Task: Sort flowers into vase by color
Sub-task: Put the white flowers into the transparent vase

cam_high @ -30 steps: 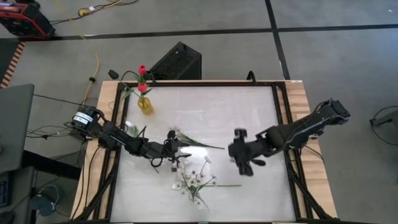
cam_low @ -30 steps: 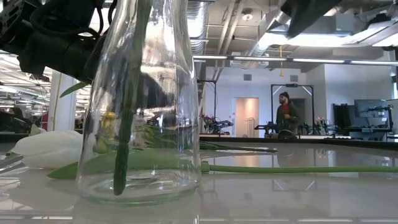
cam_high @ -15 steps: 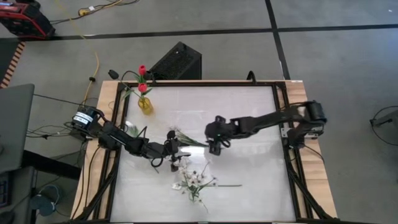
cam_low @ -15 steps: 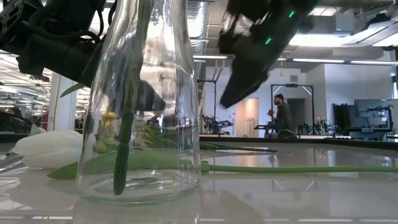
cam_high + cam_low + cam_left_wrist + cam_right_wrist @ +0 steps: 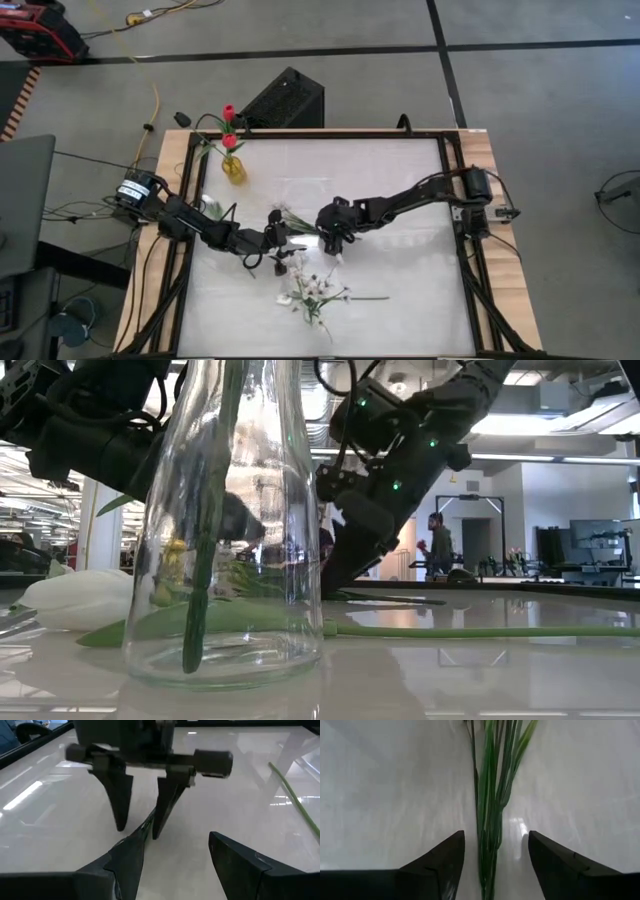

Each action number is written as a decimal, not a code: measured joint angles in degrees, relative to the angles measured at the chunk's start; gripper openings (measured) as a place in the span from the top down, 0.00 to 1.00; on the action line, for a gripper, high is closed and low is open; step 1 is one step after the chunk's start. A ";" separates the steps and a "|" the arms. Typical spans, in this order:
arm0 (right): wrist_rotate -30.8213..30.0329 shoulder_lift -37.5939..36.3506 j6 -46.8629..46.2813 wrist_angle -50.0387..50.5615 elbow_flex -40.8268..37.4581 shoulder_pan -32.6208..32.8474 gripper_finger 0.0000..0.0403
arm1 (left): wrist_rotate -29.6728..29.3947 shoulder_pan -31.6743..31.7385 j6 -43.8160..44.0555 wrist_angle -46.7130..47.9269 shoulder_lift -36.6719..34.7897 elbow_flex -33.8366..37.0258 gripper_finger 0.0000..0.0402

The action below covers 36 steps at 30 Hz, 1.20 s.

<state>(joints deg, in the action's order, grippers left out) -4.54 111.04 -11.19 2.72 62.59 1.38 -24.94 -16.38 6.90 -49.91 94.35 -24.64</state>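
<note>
A small yellow vase (image 5: 234,168) with red tulips (image 5: 229,126) stands at the table's (image 5: 400,190) far left. The left gripper (image 5: 281,248), fingers apart, sits mid-table. The right gripper (image 5: 331,236), fingers spread, straddles green flower stems (image 5: 491,795) lying flat. White blossom sprigs (image 5: 315,292) stand in a clear vase nearer the front.

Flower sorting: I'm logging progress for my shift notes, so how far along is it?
Done: two red tulips stand in the yellow vase; the white sprigs stand in the clear vase. In hand: the right claw, open, straddles a green stem bundle; the left claw is open beside it, gripping nothing. Left: a white tulip lies on the table.
</note>
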 joint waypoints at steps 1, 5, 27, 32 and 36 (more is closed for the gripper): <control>-0.05 0.34 -0.51 0.11 0.02 -0.16 0.42 | -0.24 0.00 -0.01 -0.06 0.00 0.00 0.47; 0.00 1.49 -1.23 -0.25 0.17 -0.82 0.54 | -1.19 0.02 0.36 -0.07 -0.02 0.00 0.47; -30.06 -31.83 -17.52 27.56 -7.14 11.90 0.94 | -0.86 0.13 1.43 1.27 -0.02 -0.02 0.47; -41.33 -41.88 -20.47 19.74 -13.52 23.17 0.94 | -0.88 0.15 1.52 1.20 -0.02 0.00 0.47; -49.54 -45.59 -11.78 1.58 -18.39 33.20 0.94 | -0.90 0.15 1.84 1.03 -0.02 -0.01 0.47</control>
<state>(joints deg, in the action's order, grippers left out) -54.08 65.45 -22.97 4.30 44.20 34.58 -25.85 -16.23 8.74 -48.88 94.32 -24.65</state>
